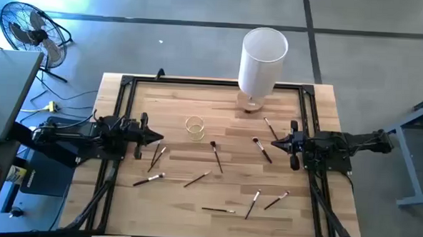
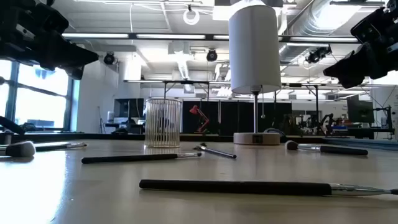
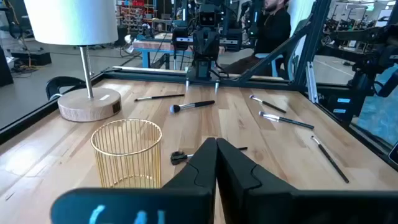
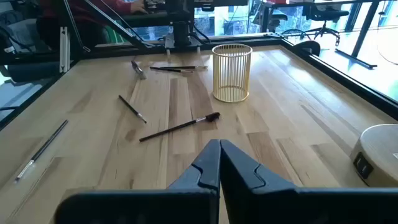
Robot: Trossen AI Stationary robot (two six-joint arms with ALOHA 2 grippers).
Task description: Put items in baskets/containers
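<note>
Several thin makeup brushes lie flat and scattered on the wooden table, among them one (image 1: 215, 156) near the middle, one (image 1: 262, 149) by my right gripper, two (image 1: 157, 156) by my left gripper, and others (image 1: 217, 210) toward the near edge. The small round cup (image 1: 195, 126), with a yellowish rim and thin upright ribs (image 3: 127, 152), stands upright and holds nothing. My left gripper (image 1: 159, 138) is shut and empty above the table, left of the cup. My right gripper (image 1: 273, 144) is shut and empty, right of the middle.
A tall white cylinder (image 1: 263, 60) on a round wooden base (image 1: 251, 104) stands at the table's far edge. A black frame (image 1: 213, 83) runs around the table. A fan (image 1: 29, 26) stands on the floor beyond the far left corner.
</note>
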